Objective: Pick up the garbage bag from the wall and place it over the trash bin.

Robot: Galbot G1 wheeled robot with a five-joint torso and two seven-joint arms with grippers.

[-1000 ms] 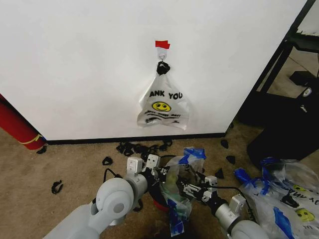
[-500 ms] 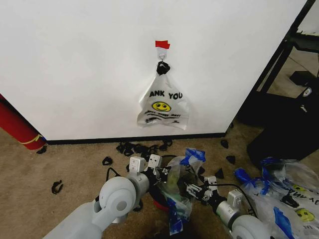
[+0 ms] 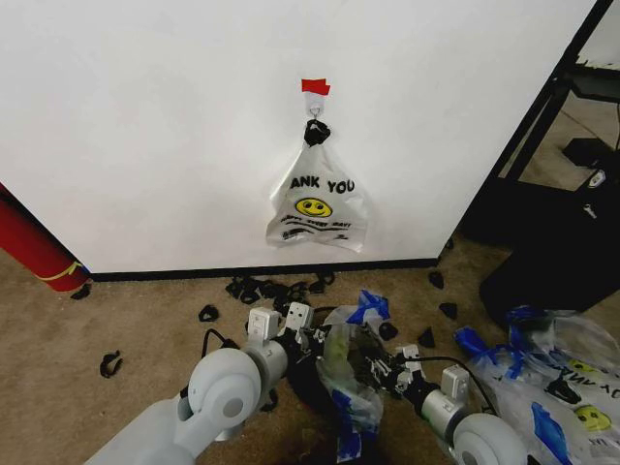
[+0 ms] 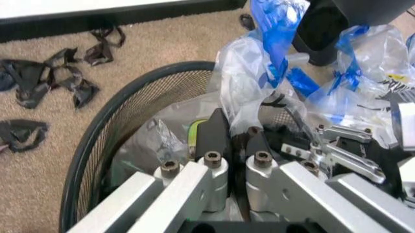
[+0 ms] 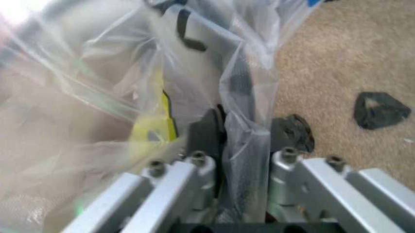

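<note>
On wall (image 3: 145, 126): bag (image 3: 318, 207) "ANK YOU" | left gripper (image 4: 228, 141), right gripper (image 5: 243, 133) fingers pinching garbage bag (image 3: 349, 373)

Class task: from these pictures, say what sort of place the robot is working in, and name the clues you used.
Probably an indoor lab or test room. Clues: plain white wall with a bag hung on a taped hook, carpet littered with black scraps, spare printed bags piled aside.

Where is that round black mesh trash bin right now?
In the head view the round black mesh trash bin sits on the carpet between the left hand and right hand, draped in a translucent plastic bag.
</note>
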